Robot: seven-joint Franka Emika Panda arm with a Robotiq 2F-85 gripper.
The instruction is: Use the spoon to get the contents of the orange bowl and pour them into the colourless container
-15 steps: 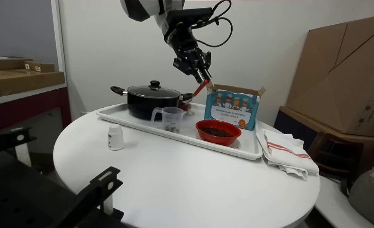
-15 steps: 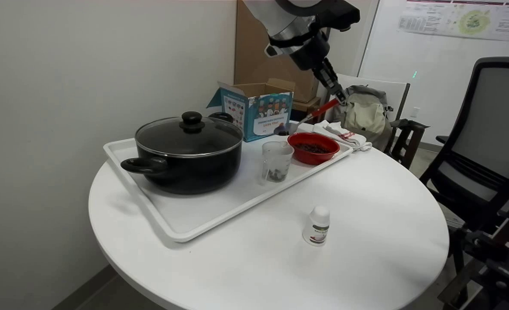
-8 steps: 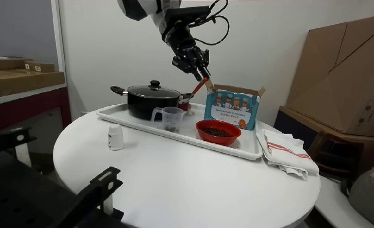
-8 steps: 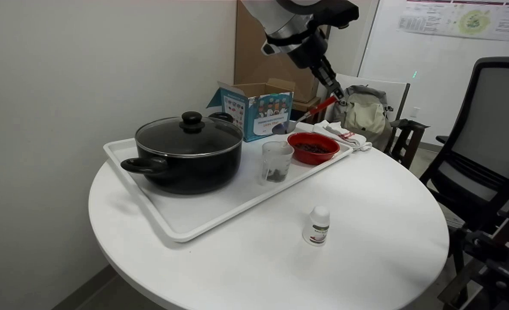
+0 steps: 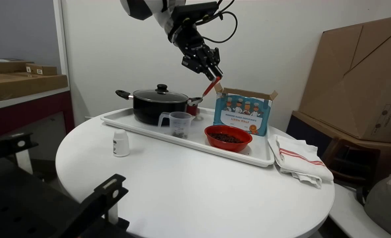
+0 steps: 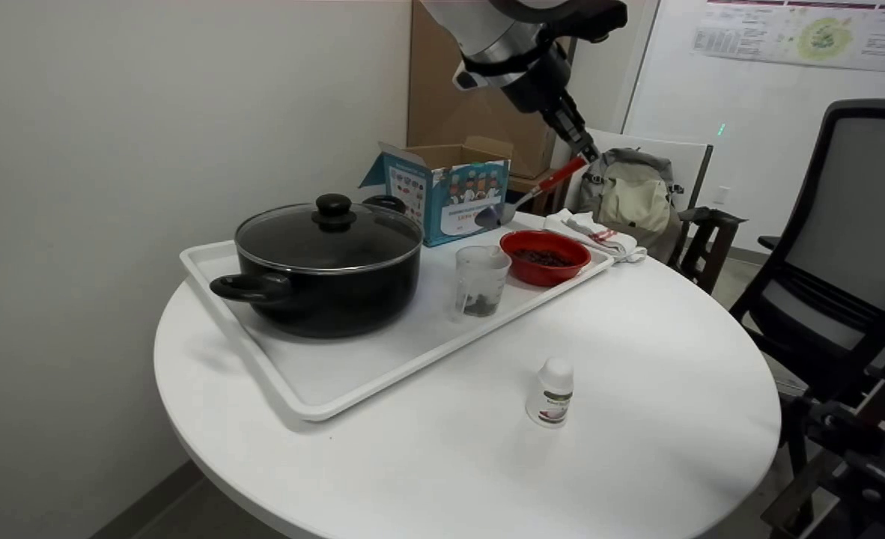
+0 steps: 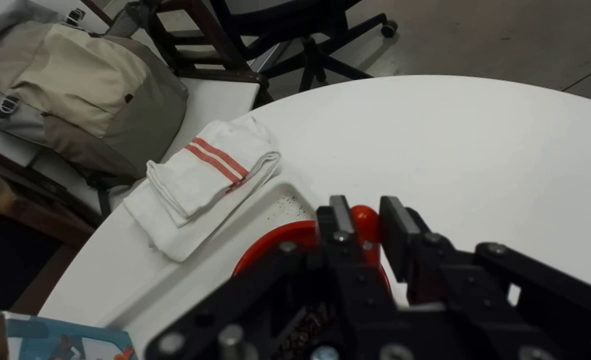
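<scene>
Slanting downward, the tool (image 7: 368, 216) grips the tilted spoon (image 6: 552, 181).

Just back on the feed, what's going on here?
The robot's gripper is closed on the red-handled spoon, holding it in the air, apart from both the orange bowl and the clear measuring cup. I can't tell whether the spoon carries anything. The bowl holds many dark bits, and a few lie in the bottom of the cup, so the transfer looks partly done. Both stand on the white tray with the black lidded pot.
</scene>
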